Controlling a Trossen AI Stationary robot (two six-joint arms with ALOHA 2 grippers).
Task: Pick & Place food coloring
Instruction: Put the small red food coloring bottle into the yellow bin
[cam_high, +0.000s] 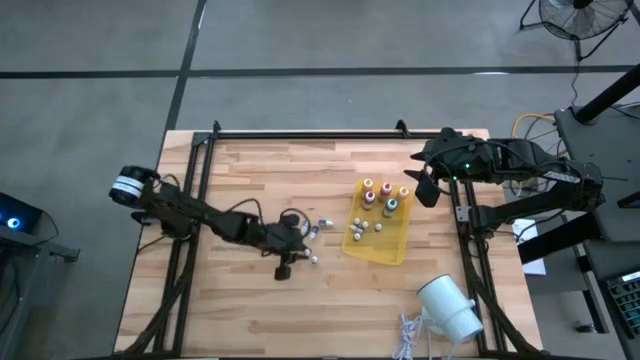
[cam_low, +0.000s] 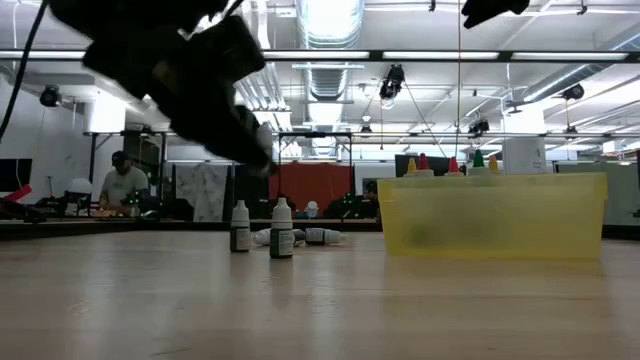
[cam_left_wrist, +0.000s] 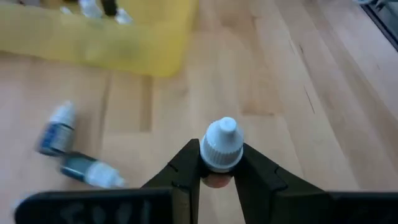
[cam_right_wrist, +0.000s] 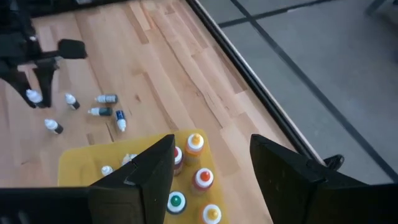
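The food coloring is small bottles. Several with orange, red, pink and green tops stand in a yellow tray, along with some tiny whitish vials. More vials are on the wood left of the tray: two upright, others lying down. My left gripper is shut on one white-capped vial, above the table left of the tray. My right gripper hovers open, high over the tray's far end. My left gripper pinches the vial between its two fingers just under the white cap, and the cap stands out past the fingertips. The fingers slant down from the table's left. The vial is lifted clear of the table. Its body is hidden behind the fingers.
A big white cylinder lies near the table's front right, with a cord beside it. Black frame rails run along the left, far and right edges. Bare wood lies in front of the tray.
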